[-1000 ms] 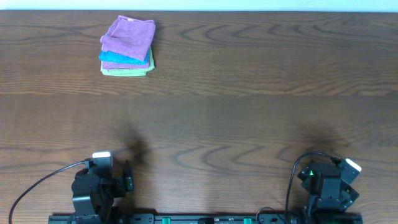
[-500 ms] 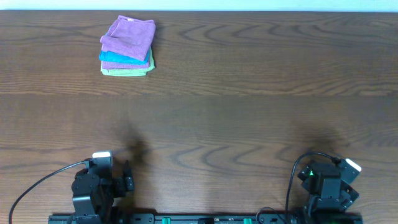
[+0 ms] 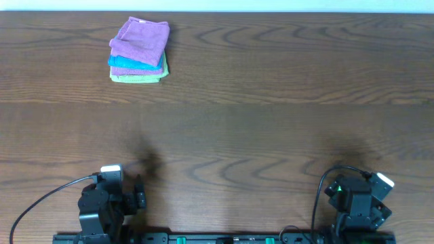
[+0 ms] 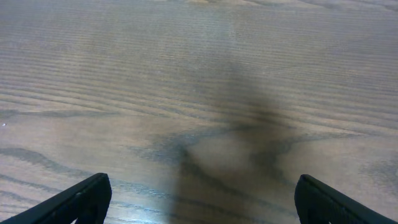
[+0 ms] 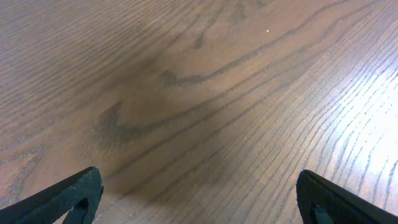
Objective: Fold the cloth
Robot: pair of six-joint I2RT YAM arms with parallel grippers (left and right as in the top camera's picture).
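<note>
**Inspector:** Position?

**Assessor:** The cloth stack [image 3: 139, 51], purple uppermost, lies folded at 11 o'clock on the table [image 3: 271, 122]. The left gripper [image 4: 205, 205] at 7 o'clock and the right gripper [image 5: 202, 202] at 5 o'clock both have jaws apart and empty.

**Inspector:** Step?

**Assessor:** Judged idle, with no unfolded cloth in view. Any next move needs a long reach. The wrist views crop the fingers.

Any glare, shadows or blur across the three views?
Overhead: sharp, evenly lit, folded cloth stack crisp, two faint soft shadows on the table. Left wrist: soft dark shadow mid-frame, far wood washed pale. Right wrist: sheen across the right-hand grain, dim patch left; no motion blur.
</note>
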